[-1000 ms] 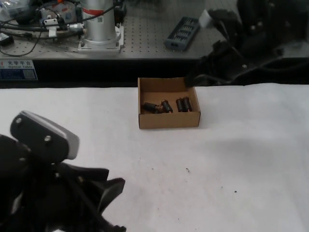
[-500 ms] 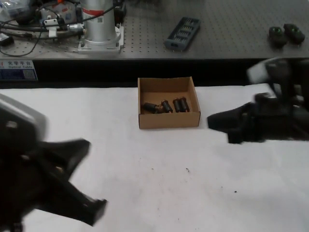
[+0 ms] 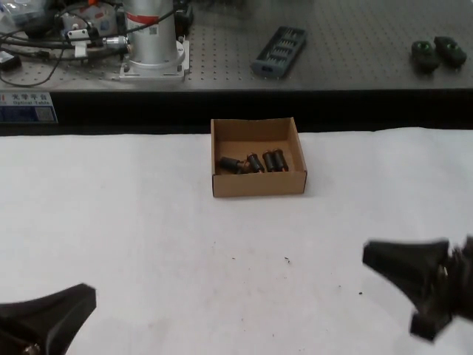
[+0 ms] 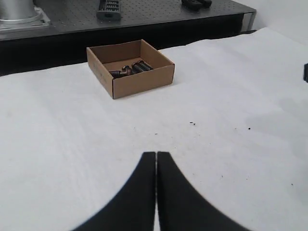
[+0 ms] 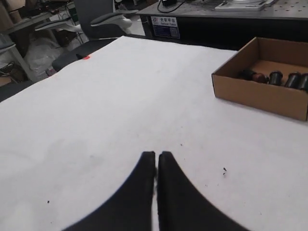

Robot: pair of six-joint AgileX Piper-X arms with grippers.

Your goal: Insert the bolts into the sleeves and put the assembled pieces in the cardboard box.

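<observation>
Far centre on the white cloth (image 3: 148, 222), cardboard box (image 3: 259, 185) with dark assembled pieces (image 3: 255, 162) inside; near left, left gripper (image 4: 156, 155) pinched together, empty; near right, right gripper (image 5: 157, 154) likewise

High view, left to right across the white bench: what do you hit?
left gripper → box → right gripper

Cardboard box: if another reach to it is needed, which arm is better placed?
Right, probably. In the high view the right gripper sits nearer the cardboard box than the left gripper, low at the near edge. Both are shut and empty.
</observation>
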